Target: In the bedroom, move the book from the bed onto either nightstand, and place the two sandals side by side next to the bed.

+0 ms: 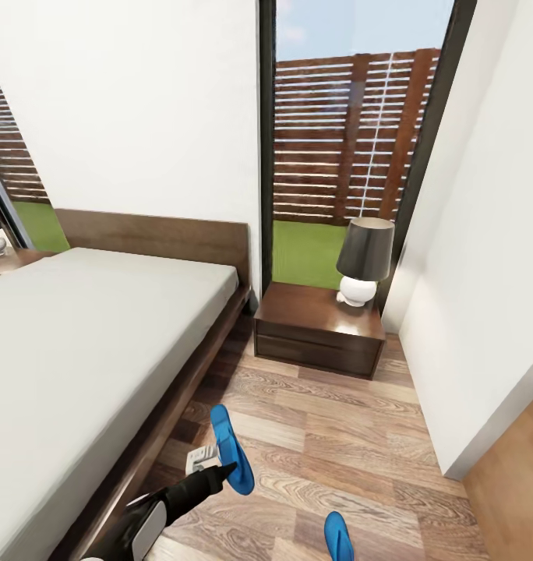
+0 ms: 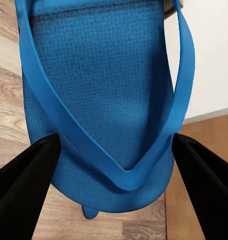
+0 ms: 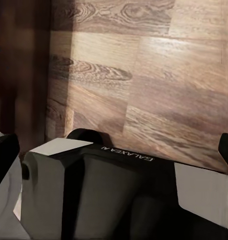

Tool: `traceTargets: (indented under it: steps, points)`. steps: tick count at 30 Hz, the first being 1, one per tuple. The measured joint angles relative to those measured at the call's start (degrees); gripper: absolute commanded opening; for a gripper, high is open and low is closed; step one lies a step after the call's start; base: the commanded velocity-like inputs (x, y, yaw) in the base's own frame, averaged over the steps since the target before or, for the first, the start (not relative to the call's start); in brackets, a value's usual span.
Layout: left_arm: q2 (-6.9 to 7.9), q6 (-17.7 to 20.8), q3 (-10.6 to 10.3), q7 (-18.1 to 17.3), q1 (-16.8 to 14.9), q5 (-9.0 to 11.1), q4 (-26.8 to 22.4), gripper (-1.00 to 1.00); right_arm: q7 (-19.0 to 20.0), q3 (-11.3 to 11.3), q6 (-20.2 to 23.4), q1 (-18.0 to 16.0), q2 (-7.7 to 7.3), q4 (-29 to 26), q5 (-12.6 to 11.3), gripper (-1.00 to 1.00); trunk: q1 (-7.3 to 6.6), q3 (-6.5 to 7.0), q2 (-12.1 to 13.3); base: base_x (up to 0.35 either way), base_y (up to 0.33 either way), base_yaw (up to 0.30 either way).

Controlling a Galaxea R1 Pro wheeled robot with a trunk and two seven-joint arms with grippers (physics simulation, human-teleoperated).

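Underfoot is a wood-plank floor (image 1: 337,436) in warm brown grain, running from the camera to the white walls of the bedroom. At the near edge of the floor, a second blue sandal (image 1: 338,536) lies flat, cut off by the bottom of the head view. Just beyond it, the left gripper (image 1: 224,470) reaches out on its black arm beside the bed frame, with the first blue sandal (image 1: 231,449) between its fingers; the sandal stands on edge, tilted, close to the dark side rail. In the left wrist view the two black fingers (image 2: 24,185) stand wide apart, one at each side of the sandal's sole near where the thong straps meet; whether they press on it cannot be told. The right gripper's black fingertips show at the edges of the right wrist view above a grey robot body marked GALAXEA (image 3: 119,200), set well apart with nothing between them. Two sandals in all. To the left stretches the bed (image 1: 79,351), its pale mattress bare. Past its head-side corner stands one nightstand (image 1: 317,331), carrying one lamp (image 1: 364,261) at its far right corner. Behind it a tall dark-framed window (image 1: 352,140) shows a slatted fence and grass.
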Motion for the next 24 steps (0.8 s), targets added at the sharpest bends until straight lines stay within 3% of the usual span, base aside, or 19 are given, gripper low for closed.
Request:
traceTargets:
  steps: [4, 6, 10, 14, 16, 20, 24]
  points:
    - [-0.01, -0.02, 0.00, 0.06, 0.00, 0.02, 0.00, -1.00, -0.03, -1.04, 0.35, 0.00, -1.01, -1.73, -0.01, 1.00, 0.00, 0.00, 0.00, 0.000, 0.000, 0.000]
    - [-0.01, -0.03, -0.03, 0.06, 0.00, -0.01, 0.00, -1.00, -0.10, -1.40, 0.69, -0.01, -1.37, -5.13, 0.00, 1.00, 0.00, 0.00, 0.00, 0.000, 0.000, 0.000]
    - [-0.10, -0.10, -0.12, 0.17, 0.00, -0.09, 0.00, -1.00, -2.15, -1.68, 2.96, -0.01, -1.66, -19.92, 0.02, 1.00, 0.00, 0.00, 0.00, 0.000, 0.000, 0.000]
    - [-0.17, -0.16, -0.14, 0.23, 0.00, -0.12, -0.02, -1.00, -14.11, -1.65, 7.80, 0.00, -1.70, -33.65, 0.10, 1.00, 0.00, 0.00, 0.00, 0.000, 0.000, 0.000]
    - [-0.18, -0.19, -0.14, 0.24, 0.00, -0.13, -0.01, -1.00, -24.55, -1.64, 9.30, 0.00, -1.57, -39.20, 0.31, 1.00, 0.00, 0.00, 0.00, 0.000, 0.000, 0.000]
    - [-0.20, -0.20, -0.14, 0.24, 0.00, -0.13, 0.00, -1.00, -40.29, -1.62, 10.33, 0.00, -1.37, -46.86, 0.48, 1.00, 0.00, 0.00, 0.00, 0.000, 0.000, 0.000]
    - [-0.24, -0.20, -0.14, 0.37, 0.00, -0.13, 0.00, -1.00, -47.25, -1.61, 12.87, -0.04, -1.29, -49.72, 0.46, 1.00, 0.00, 0.00, 0.00, 0.000, 0.000, 0.000]
